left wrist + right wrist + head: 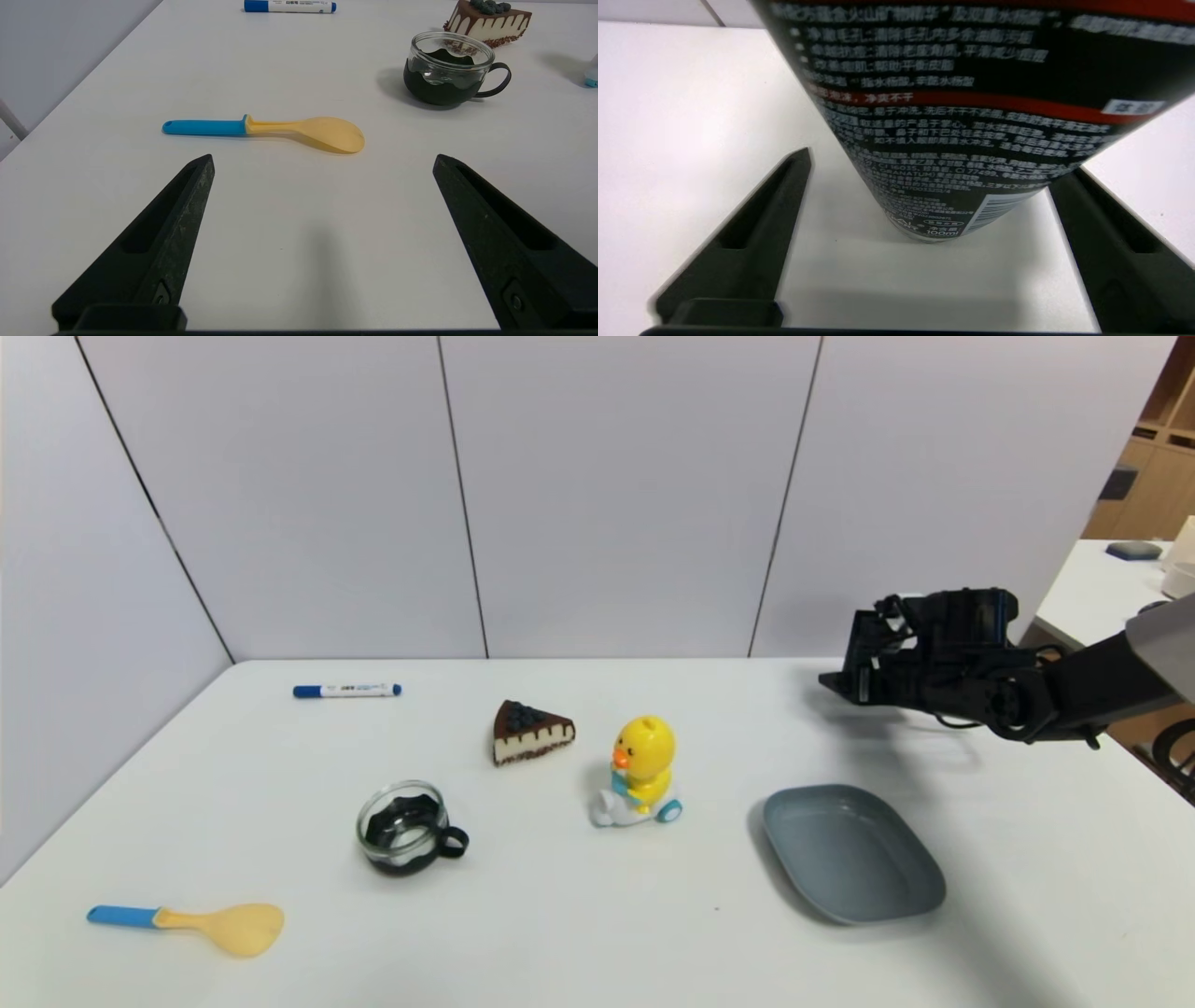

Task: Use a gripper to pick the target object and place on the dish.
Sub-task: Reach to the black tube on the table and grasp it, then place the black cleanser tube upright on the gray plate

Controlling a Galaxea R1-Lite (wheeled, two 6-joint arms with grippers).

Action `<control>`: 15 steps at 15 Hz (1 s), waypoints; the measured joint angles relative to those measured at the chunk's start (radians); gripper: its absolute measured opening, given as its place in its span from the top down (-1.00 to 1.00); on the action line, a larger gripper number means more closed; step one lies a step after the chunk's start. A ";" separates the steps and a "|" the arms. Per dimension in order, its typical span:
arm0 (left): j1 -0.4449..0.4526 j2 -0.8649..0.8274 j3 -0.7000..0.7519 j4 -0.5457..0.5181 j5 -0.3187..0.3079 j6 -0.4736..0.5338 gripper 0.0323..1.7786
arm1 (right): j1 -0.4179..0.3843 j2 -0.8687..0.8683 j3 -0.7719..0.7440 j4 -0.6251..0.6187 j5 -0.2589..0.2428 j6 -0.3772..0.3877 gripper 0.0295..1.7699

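Black squeeze tube with white and red print [952,116] stands between the spread fingers of the right end effector [924,186], not yet pinched, near the white table's [560,933] two o'clock edge. Blue-grey rounded-rectangle plastic dish [851,851] lies bare toward four o'clock. Left end effector [322,200] hovers low, spread wide, facing a yellow spoon with blue handle [275,131].
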 joint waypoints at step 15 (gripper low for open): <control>0.000 0.000 0.000 0.000 0.000 0.000 -0.90 | 0.002 -0.026 0.011 -0.014 -0.001 -0.003 0.09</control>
